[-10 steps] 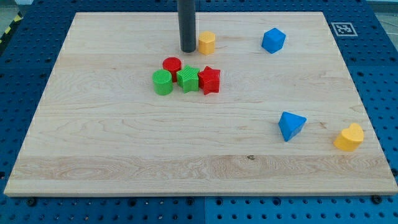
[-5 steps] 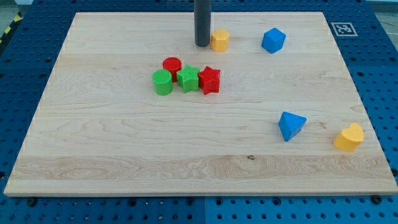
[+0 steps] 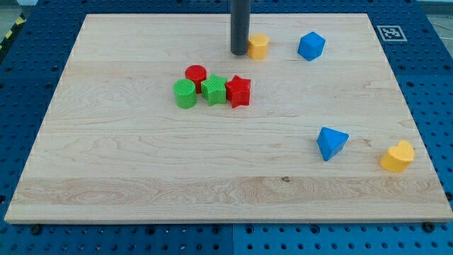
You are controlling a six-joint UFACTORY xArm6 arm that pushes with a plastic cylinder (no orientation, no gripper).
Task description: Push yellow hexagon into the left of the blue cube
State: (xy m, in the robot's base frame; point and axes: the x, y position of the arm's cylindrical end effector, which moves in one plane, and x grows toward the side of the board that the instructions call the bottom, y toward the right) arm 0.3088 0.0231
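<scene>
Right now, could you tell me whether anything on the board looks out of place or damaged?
Nothing stands out. My tip sits against the left side of the yellow hexagon, the blue cube lies apart to its right, and no block looks damaged.

The pale wooden worktop (image 3: 141, 163) carries a yellow hexagon (image 3: 258, 45) and a blue cube (image 3: 311, 46) near the view's top. A red cylinder (image 3: 195, 73), green cylinder (image 3: 185, 93), green block (image 3: 214, 89) and red star (image 3: 238, 91) cluster mid-board (all close together), while a blue wedge (image 3: 331, 142) and yellow heart (image 3: 397, 156) lie lower right.
</scene>
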